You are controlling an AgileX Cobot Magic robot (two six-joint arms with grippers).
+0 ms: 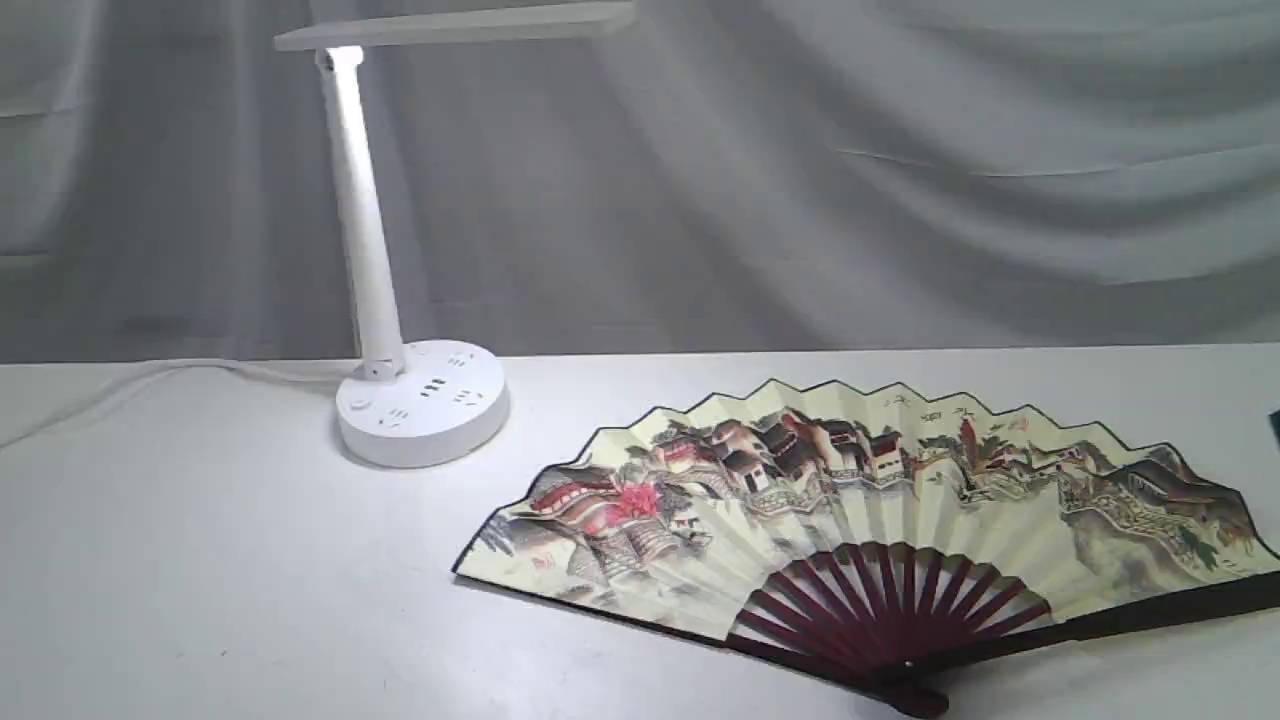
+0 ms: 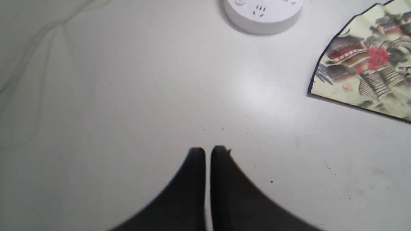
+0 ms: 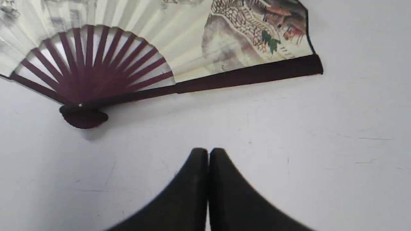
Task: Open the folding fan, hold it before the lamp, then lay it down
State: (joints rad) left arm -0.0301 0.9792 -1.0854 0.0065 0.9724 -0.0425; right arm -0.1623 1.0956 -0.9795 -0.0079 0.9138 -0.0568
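The folding fan [image 1: 870,520] lies spread open and flat on the white table at the right, painted side up, its maroon ribs [image 1: 890,605] meeting at the pivot near the front edge. The white lamp [image 1: 420,400] stands at the back left, its bar head lit over the table. Only a bit of the right arm shows in the exterior view. In the left wrist view my left gripper [image 2: 208,150] is shut and empty above bare table, with the lamp's base [image 2: 263,14] and the fan's left end [image 2: 366,64] beyond it. My right gripper [image 3: 208,150] is shut and empty, well above the table.
The lamp's white cord [image 1: 150,380] runs off to the left along the back of the table [image 1: 250,580]. A grey cloth backdrop [image 1: 800,180] hangs behind. A small dark bit of the right arm pokes in at the right edge.
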